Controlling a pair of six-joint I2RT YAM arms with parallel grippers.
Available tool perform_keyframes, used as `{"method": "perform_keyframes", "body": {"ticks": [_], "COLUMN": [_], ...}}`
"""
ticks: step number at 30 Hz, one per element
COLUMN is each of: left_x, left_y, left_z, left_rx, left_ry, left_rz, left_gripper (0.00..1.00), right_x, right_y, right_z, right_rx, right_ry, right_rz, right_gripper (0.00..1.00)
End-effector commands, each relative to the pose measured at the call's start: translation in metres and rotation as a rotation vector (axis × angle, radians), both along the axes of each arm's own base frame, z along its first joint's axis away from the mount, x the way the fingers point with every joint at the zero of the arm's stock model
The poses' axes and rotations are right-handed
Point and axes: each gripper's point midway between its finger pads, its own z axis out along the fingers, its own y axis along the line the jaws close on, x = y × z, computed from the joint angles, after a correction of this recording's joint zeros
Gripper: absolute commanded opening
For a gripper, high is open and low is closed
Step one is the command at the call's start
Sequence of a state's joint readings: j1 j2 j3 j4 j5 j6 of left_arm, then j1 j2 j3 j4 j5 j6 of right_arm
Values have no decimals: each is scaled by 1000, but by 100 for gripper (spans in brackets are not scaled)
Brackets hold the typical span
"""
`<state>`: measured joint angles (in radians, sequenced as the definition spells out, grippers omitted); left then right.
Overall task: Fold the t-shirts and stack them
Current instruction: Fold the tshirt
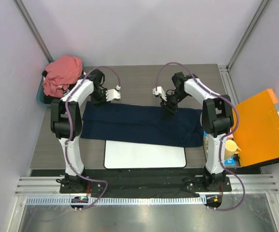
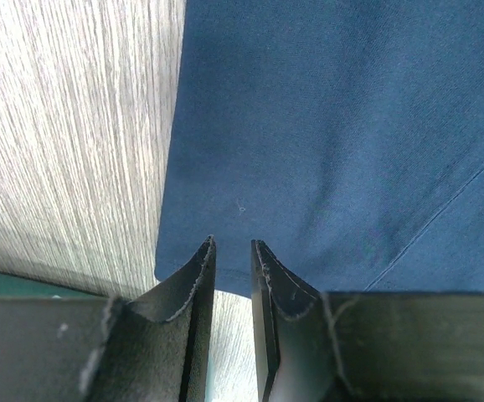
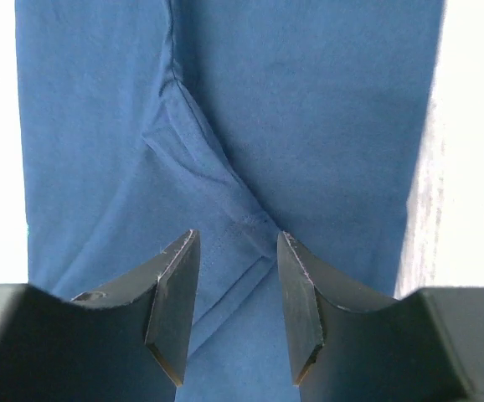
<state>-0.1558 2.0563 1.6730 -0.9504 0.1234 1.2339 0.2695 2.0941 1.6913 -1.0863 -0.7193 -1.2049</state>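
Two arms (image 1: 69,125), two t-shirts (image 1: 139,123)

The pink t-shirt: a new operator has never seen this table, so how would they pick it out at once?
Start at the grey wood-grain table and look to its far left corner. There the salmon-pink t-shirt sits crumpled in a heap. It is the only pink, bunched cloth; the navy t-shirt lies spread flat mid-table.

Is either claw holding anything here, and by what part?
Nothing is held. The left claw and right claw are both open and empty above the navy shirt.
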Motion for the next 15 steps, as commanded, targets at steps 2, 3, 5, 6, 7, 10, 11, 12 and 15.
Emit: {"method": "perform_keyframes", "body": {"ticks": [2, 3, 5, 6, 7, 10, 11, 12, 15], "left_x": [1, 0, -3, -3, -3, -4, -5, -5, -5], "left_y": [1, 2, 2, 2, 3, 3, 3, 3, 4], "left_z": [11, 11, 11, 11, 12, 12, 12, 11, 11], "left_rx": [-7, -6, -4, -3, -5, -4, -4, -4, -1], "left_ry": [-24, -23, -20, -20, -22, -20, -19, -19, -20], "left_rz": [18, 21, 22, 23, 25, 29, 29, 28, 27], "left_gripper": [24, 24, 24, 24, 24, 23, 23, 23, 23], "right_x": [5, 6, 7, 8, 9, 9, 6, 4, -9], "right_y": [3, 4, 4, 5, 5, 4, 3, 3, 1], "right_z": [-3, -3, -5, -5, -5, -1, 3, 7, 21], "right_rx": [8, 9, 1, 0, -5, -17, -19, -16, -5], "right_ry": [-28, -33, -33, -35, -43, -59, -54, -53, -50], "right_rz": [51, 55, 59, 61, 64, 85, 90, 96, 134], "right_gripper": [48, 47, 45, 43, 36, 8, 3, 1, 1]}}
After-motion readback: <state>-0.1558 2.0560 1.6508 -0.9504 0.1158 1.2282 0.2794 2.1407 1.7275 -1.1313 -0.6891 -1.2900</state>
